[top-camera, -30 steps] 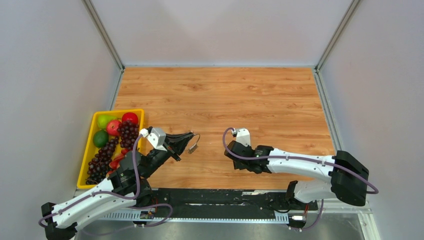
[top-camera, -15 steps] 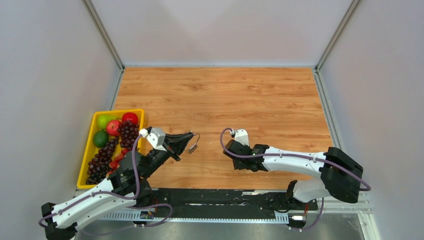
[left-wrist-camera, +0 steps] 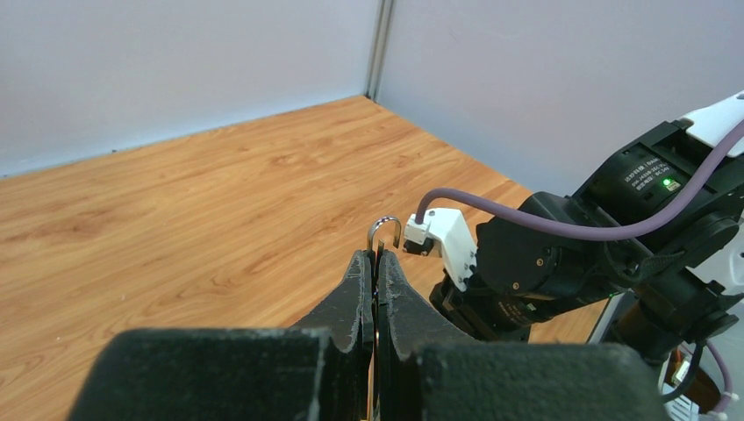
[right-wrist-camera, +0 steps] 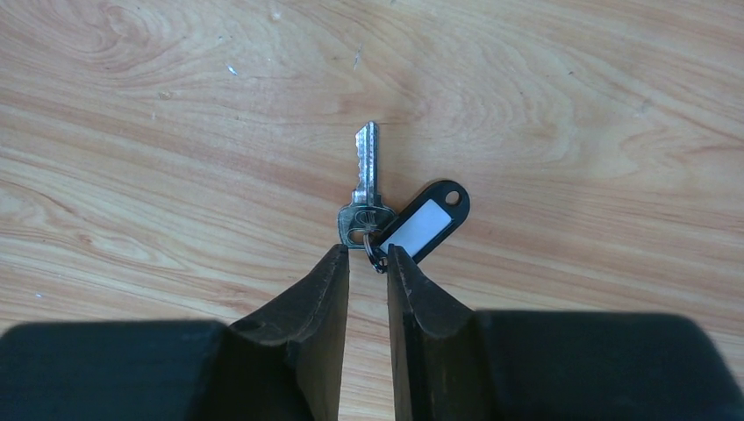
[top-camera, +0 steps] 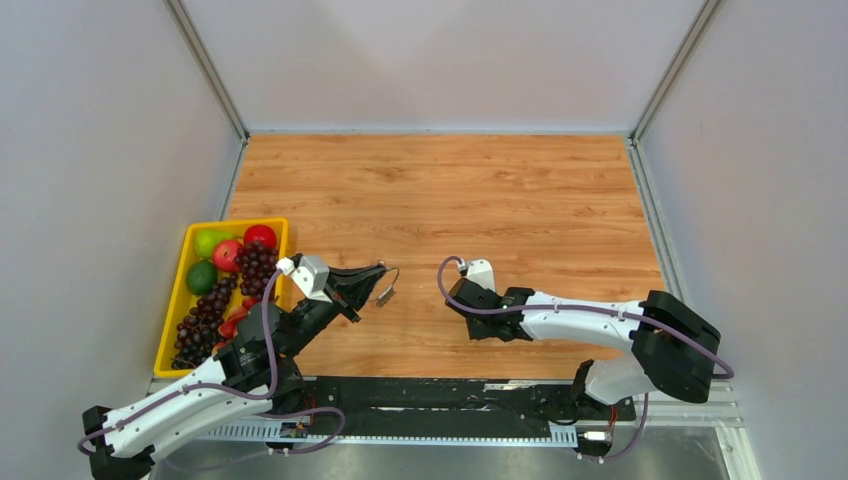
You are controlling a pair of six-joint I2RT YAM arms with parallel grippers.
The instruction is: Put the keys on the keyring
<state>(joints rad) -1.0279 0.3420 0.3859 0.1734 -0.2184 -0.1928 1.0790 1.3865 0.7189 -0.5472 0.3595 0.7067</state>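
Firmly, left jaws pinch the keyring (left-wrist-camera: pixel 372 232); right jaws stand ajar.

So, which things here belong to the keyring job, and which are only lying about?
Belong to the job: the keyring, pinched in the left gripper; the silver key with black tag, on the table before the right gripper.
Just lying about: the yellow tray, with grapes and other fruit.
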